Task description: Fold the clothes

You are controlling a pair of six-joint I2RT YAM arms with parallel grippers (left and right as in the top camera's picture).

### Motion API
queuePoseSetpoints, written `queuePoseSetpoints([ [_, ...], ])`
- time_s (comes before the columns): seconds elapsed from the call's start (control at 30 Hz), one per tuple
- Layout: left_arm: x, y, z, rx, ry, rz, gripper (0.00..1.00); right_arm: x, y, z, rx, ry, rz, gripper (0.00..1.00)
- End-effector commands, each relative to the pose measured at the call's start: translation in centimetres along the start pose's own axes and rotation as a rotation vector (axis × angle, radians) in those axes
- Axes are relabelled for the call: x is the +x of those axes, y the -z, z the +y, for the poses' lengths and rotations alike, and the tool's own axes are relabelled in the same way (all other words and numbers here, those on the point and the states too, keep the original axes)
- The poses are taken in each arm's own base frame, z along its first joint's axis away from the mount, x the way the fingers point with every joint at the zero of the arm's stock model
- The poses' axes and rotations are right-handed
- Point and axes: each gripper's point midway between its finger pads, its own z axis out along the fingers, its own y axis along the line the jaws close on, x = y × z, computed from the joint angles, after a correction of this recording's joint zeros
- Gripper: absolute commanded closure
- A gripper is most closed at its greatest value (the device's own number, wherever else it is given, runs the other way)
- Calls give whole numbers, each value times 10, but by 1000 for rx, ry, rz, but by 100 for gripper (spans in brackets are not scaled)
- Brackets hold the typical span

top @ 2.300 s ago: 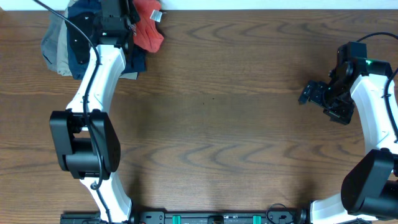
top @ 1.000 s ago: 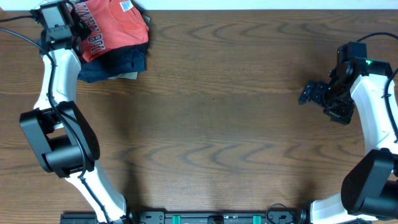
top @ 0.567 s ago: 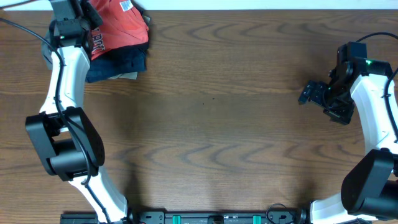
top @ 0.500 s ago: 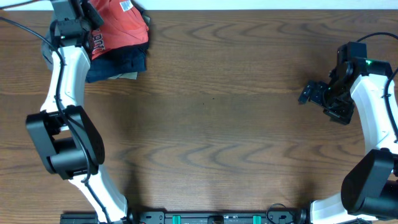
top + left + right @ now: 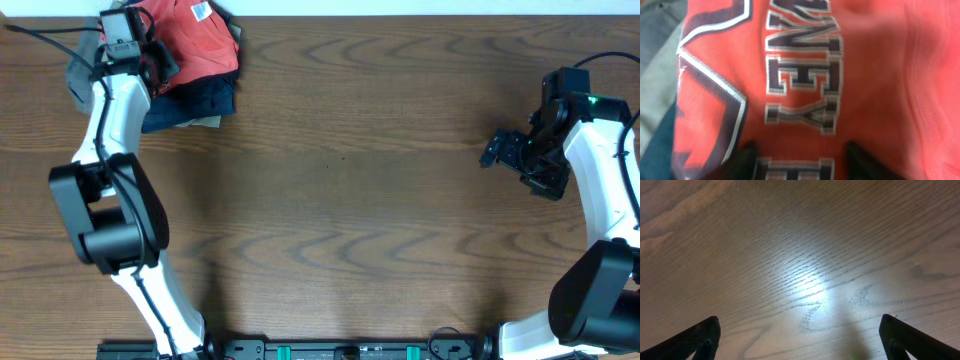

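The T-shirt has already been laid on the stack; the step in hand appears to be releasing the garment onto the pile.

Overhead: the coral-red T-shirt (image 5: 205,45) lies rumpled on top of a stack of dark folded garments (image 5: 195,100) at the far left corner of the desk (image 5: 340,190), with a grey cloth (image 5: 80,80) just beside the stack. The left arm reaches far forward, nearly straight, and the left gripper (image 5: 163,68) sits over the near left edge of the T-shirt. The right arm is bent at its own side, well apart from the pile, and the right gripper (image 5: 495,150) points inward above bare wood.

Left wrist: the T-shirt fills the frame, its white-outlined dark lettering (image 5: 805,75) running up between two dark fingertips (image 5: 747,152) at the bottom edge. The jaws stand apart, and the cloth between them lies flat, not bunched, so I judge the left gripper open with nothing pinched. Grey and teal fabric shows at the left margin.

Right wrist: only wood grain and a glare patch, with the fingers spread wide at the lower corners, so this gripper is open and empty.

Next, I judge, the left gripper must finish opening and draw back, leaving the T-shirt on the pile. Catching the garments underneath is the risk.
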Motion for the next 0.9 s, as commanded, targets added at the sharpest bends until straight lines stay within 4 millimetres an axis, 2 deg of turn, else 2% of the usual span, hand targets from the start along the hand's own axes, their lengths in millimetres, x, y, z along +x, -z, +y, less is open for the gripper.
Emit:
queuePoseSetpoints([
  [0.0, -45, 62, -7, 35, 42, -121, 19, -3, 2, 1, -5, 10, -5, 1],
  [0.03, -54, 82, -9, 46, 71, -145, 12, -3, 2, 1, -5, 10, -5, 1],
  [0.07, -56, 94, -9, 50, 92, -151, 7, -3, 2, 1, -5, 10, -5, 1],
  [0.1, -56, 116, -8, 51, 130, -145, 3, -3, 2, 1, -5, 10, -5, 1],
  [0.13, -53, 129, -6, 48, 153, -134, 1, -3, 2, 1, -5, 10, -5, 1],
  [0.27, -22, 192, 7, 7, 231, -32, 2, -3, 2, 1, -5, 10, -5, 1],
  [0.37, 8, 227, 17, -23, 245, 59, 2, -3, 2, 1, -5, 9, -5, 1],
  [0.5, 47, 264, 14, 5, 193, 145, 2, -3, 2, 1, -5, 9, -5, 1],
  [0.6, 82, 289, -8, 123, 97, 180, 2, -3, 2, 1, -5, 10, -5, 1],
  [0.73, 132, 311, -20, 185, 15, 215, 2, -3, 2, 1, -5, 10, -5, 1],
  [0.87, 199, 322, -25, 236, 17, 328, 2, -3, 2, 1, -5, 10, -5, 1],
])
